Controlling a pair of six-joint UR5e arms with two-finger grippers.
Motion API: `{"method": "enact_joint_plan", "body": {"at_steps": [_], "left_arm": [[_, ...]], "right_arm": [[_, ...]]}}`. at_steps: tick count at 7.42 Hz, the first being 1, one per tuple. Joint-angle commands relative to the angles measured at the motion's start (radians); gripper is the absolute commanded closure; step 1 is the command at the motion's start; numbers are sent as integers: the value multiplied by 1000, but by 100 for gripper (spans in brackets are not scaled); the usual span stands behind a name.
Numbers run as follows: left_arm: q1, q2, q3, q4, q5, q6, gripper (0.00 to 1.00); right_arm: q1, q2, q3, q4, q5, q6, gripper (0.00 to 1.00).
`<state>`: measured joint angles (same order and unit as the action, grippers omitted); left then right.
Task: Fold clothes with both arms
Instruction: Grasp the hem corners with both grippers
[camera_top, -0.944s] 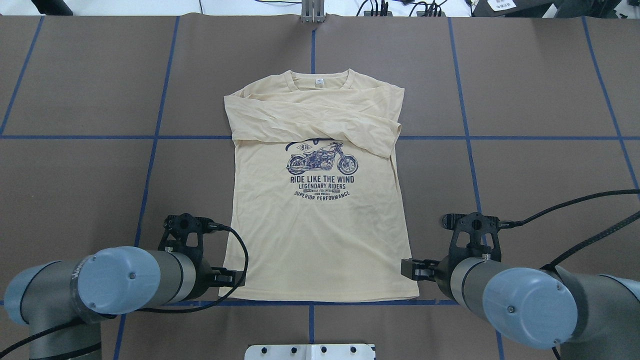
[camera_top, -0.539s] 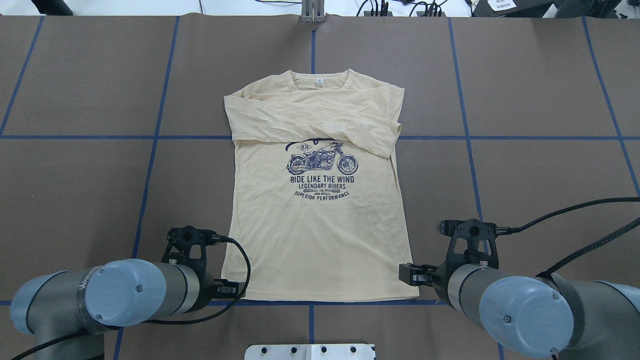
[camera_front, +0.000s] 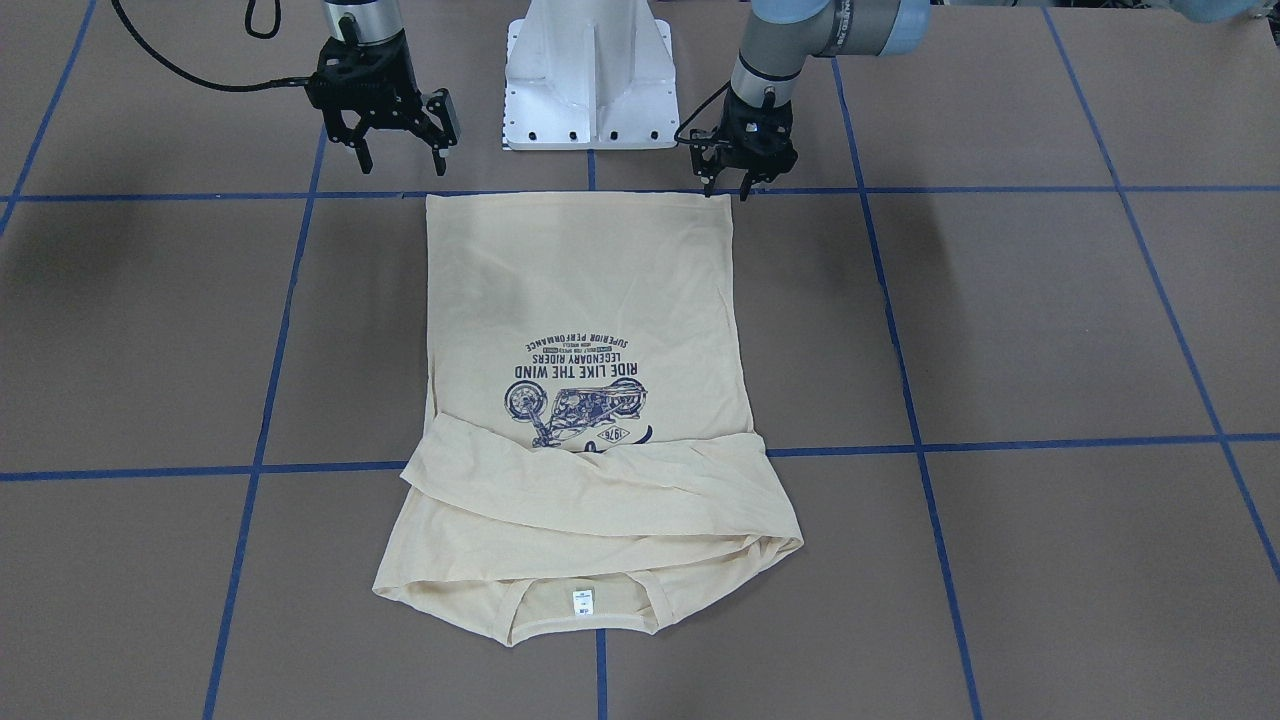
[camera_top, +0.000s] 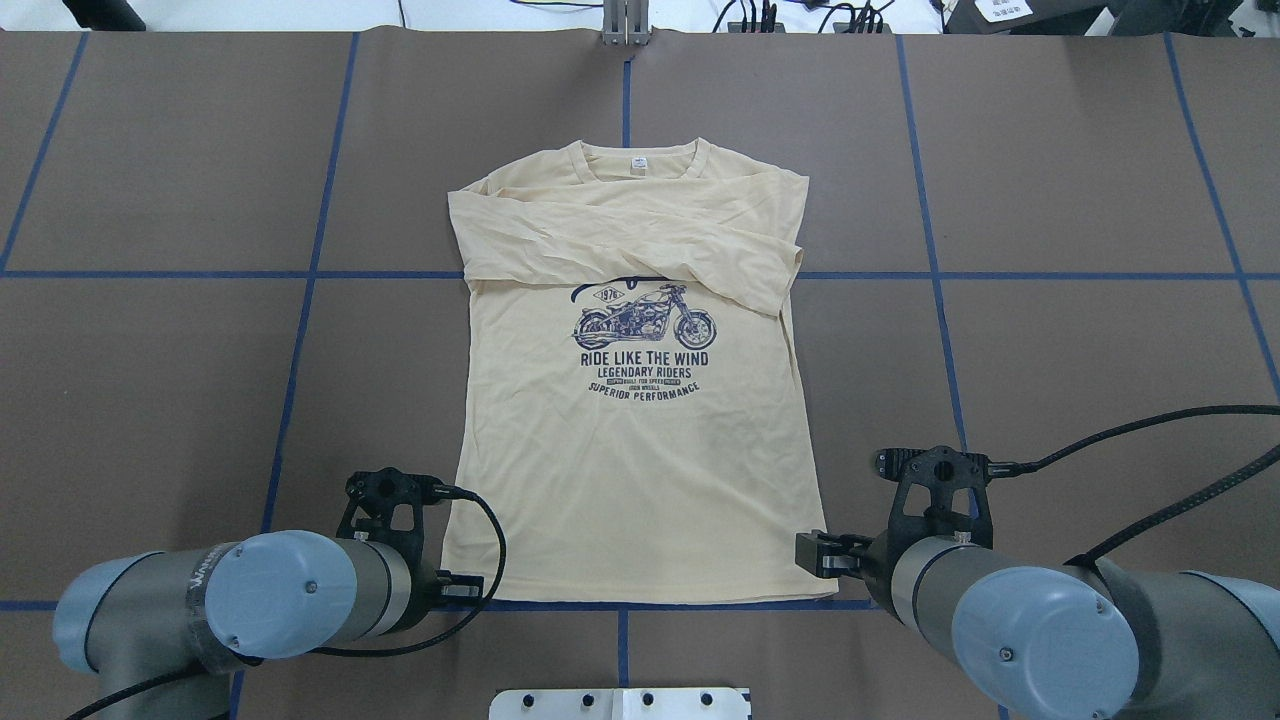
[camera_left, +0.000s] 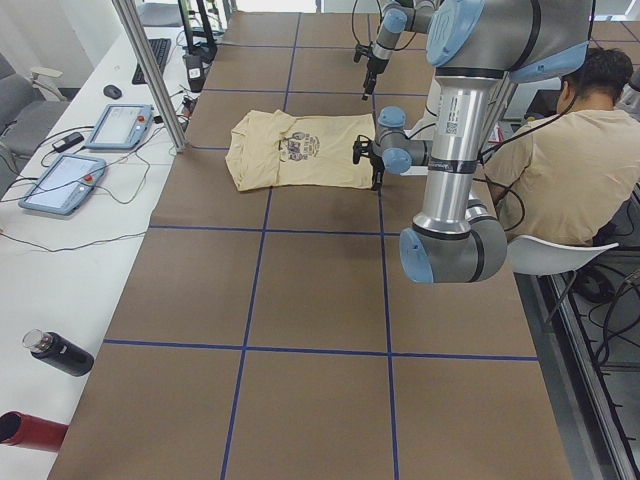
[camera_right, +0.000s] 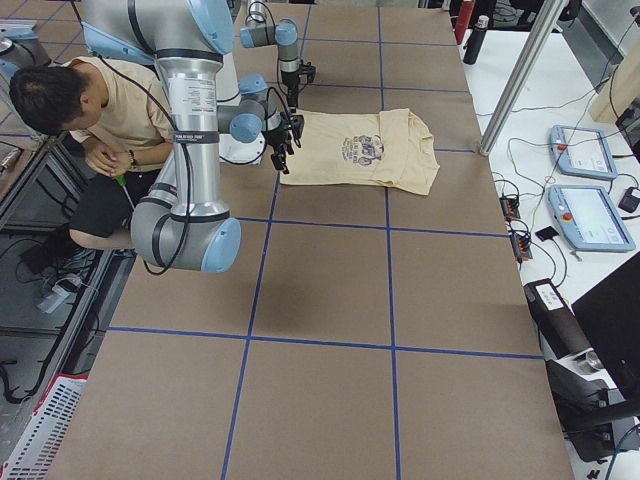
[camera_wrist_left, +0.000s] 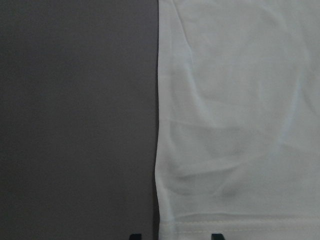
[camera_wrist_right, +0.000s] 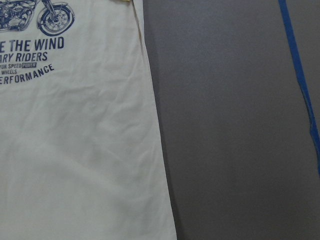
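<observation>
My view from across the table (camera_front: 1000, 320): the shirt (camera_front: 585, 300) lies flat, hem at 12 o'clock, collar at 6, sleeves folded across the chest. The right gripper (camera_front: 400, 165), fingers spread, sits near the 11 o'clock hem corner. The left gripper (camera_front: 728, 190), fingers apart, is at the 1 o'clock corner.

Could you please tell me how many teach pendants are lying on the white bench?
2. One pendant lies by the metal post; the other pendant lies beside it, nearer the exterior left camera. More may sit out of view.
</observation>
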<state>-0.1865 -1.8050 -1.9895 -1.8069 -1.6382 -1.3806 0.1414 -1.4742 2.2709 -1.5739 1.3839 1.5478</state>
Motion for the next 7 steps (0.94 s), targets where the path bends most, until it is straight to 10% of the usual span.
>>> {"method": "enact_joint_plan", "body": {"at_steps": [1, 4, 7], "left_arm": [[1, -2, 2, 0, -3, 0, 63], [1, -2, 0, 0, -3, 0, 84], [1, -1, 0, 0, -3, 0, 84]], "right_arm": [[0, 0, -1, 0, 0, 0, 0], [-5, 0, -7, 0, 0, 0, 0], [-20, 0, -53, 8, 0, 2, 0]]}}
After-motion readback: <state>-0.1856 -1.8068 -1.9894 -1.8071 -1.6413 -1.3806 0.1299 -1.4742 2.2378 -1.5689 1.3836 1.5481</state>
